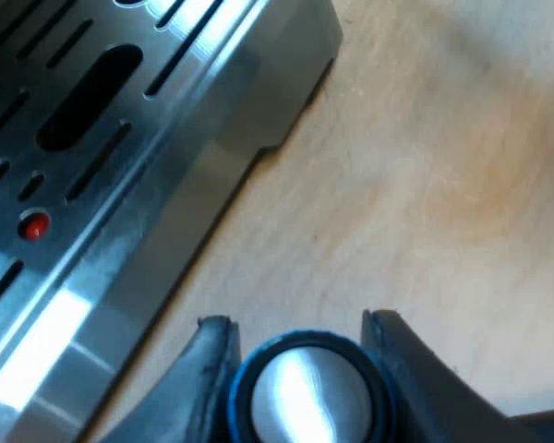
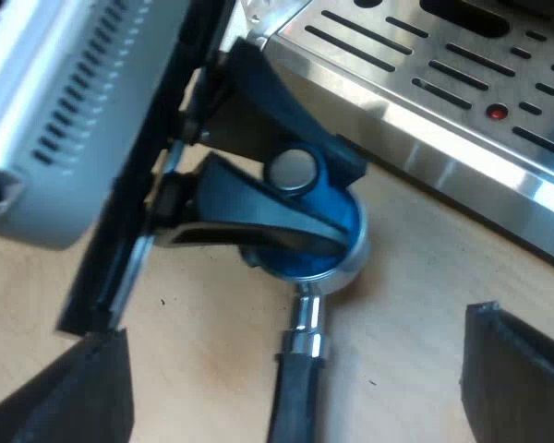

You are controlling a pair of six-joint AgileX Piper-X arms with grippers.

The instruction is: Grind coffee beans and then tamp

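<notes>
I see the blue tamper (image 2: 342, 221), silver-capped, standing in the metal holder (image 2: 305, 328), which lies just beside the drip tray (image 2: 425, 101), dark handle pointing away.

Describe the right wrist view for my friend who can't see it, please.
The left fingers grip a blue tamper set on the metal holder, which lies on a wooden table beside the espresso machine's slotted steel tray. The right fingers, near the camera, stand wide apart, holding nothing.

The blue tamper (image 2: 343, 221) between the left fingers (image 2: 249, 208) hides the basket of the holder (image 2: 307, 318); its handle (image 2: 294, 406) runs past the picture's edge.
</notes>
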